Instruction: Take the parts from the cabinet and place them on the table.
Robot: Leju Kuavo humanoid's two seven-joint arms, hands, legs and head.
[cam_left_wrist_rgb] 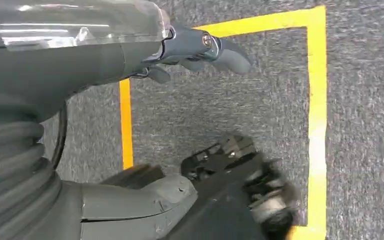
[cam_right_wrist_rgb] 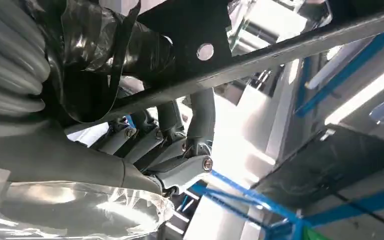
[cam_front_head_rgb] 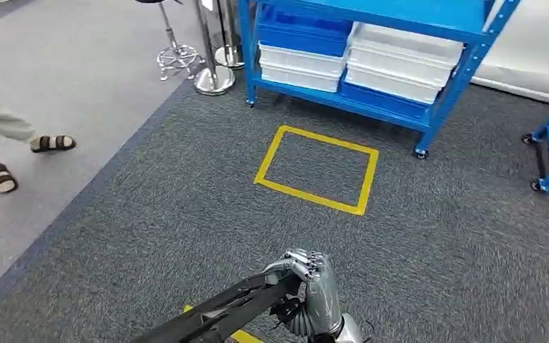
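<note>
Yellow tape square [cam_front_head_rgb: 317, 170] on carpet; sandalled feet [cam_front_head_rgb: 51, 143] nearby.

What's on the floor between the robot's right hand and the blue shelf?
In the head view, grey carpet with a yellow tape rectangle lies between the right hand, which holds a long black part, and the blue shelf.

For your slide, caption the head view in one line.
Right hand holds a long black part over grey carpet, facing a blue rack.

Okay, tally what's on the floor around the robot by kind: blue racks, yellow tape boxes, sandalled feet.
Blue racks: 2
Yellow tape boxes: 2
Sandalled feet: 2
Total: 6
</note>
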